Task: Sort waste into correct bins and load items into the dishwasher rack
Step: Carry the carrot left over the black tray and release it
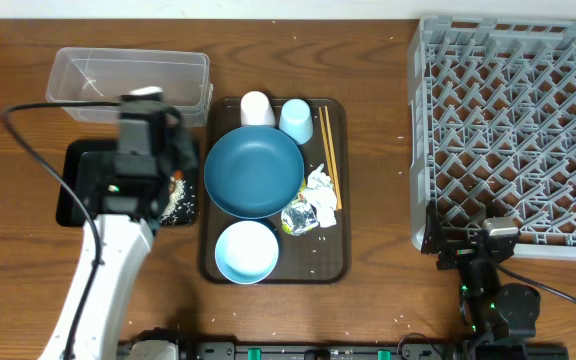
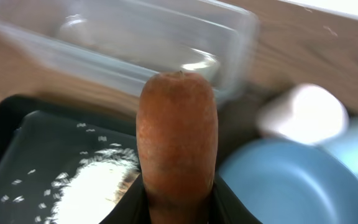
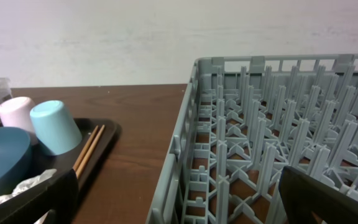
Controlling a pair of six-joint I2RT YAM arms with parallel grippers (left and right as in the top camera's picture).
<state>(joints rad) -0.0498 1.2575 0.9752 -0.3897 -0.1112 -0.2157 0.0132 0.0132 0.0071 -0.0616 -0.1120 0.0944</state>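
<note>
The waste-sorting step is in hand. The left gripper (image 2: 178, 206) pinches an orange carrot (image 2: 178, 134) by its lower end, and the carrot stands up in the jaws in the left wrist view. It hangs over the far right part of the shallow black tray (image 1: 76, 190), above the loose white rice (image 2: 89, 183) lying there, with the clear plastic tub (image 1: 128, 82) just beyond and the dark blue plate (image 1: 253, 170) just to the right.

Since rice lies in the black tray, I judge that tray to be the food bin and the carrot's place (the clear tub looks empty, though blur makes that uncertain). The next move calls for lowering the carrot a little toward the tray's middle and spreading the jaws, keeping clear of the plate's rim so the carrot does not roll out onto it.

On the dark brown serving tray (image 1: 340, 255) the crumpled white tissue (image 1: 320, 190) and foil wrapper (image 1: 298, 217) are not yet sorted, probably for the tub. The light blue bowl (image 1: 246, 250), white cup (image 1: 257, 108), light blue cup (image 1: 296, 118) and wooden chopsticks (image 1: 328, 155) are not yet loaded.

The right gripper (image 1: 478, 246) rests by the near left corner of the grey dishwasher rack (image 1: 513, 120), fingers spread and holding nothing.
</note>
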